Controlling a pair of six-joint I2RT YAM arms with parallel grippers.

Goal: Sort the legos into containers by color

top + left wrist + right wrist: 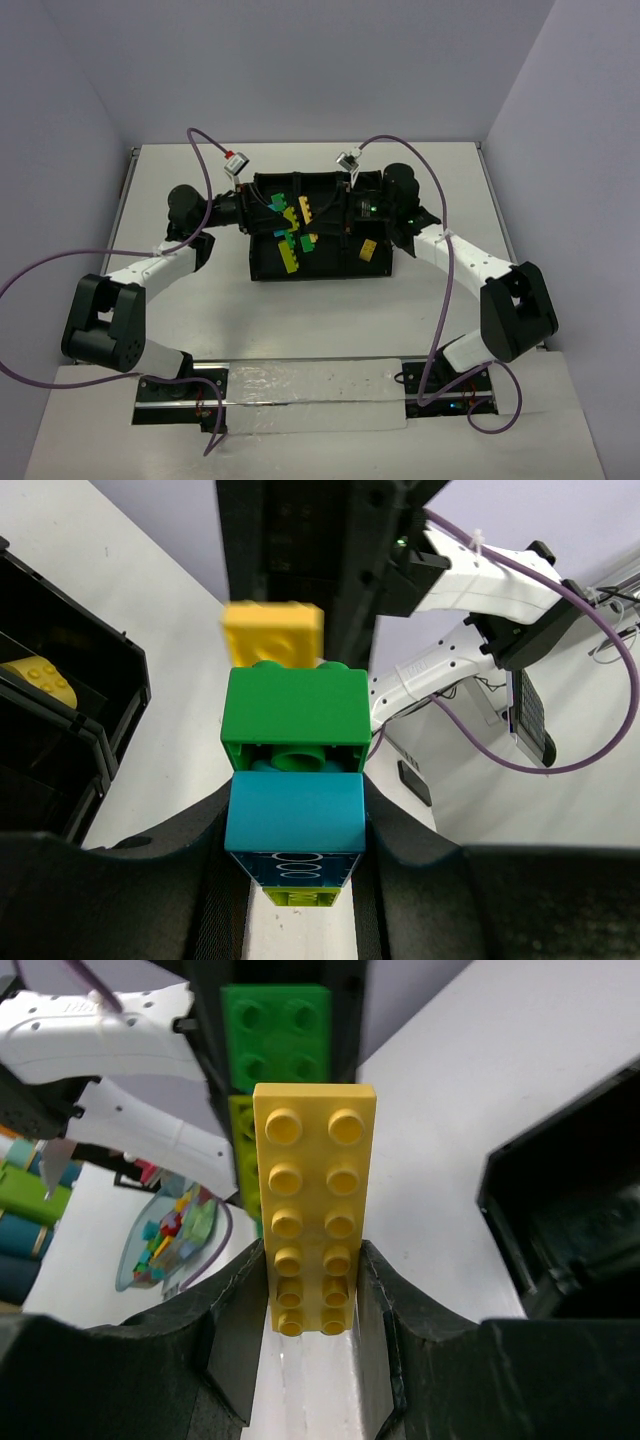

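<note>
Left arm [160,266], right arm [470,258] meet (jaws clamping legos [295,715]).

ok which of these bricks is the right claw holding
The long yellow plate, clamped in the right claw; the green brick and lime brick sit beyond it, outside that grip.

A robotics lab: white table [330,320] boxed by plain walls [300,60], purple cables [50,262] trailing.
</note>
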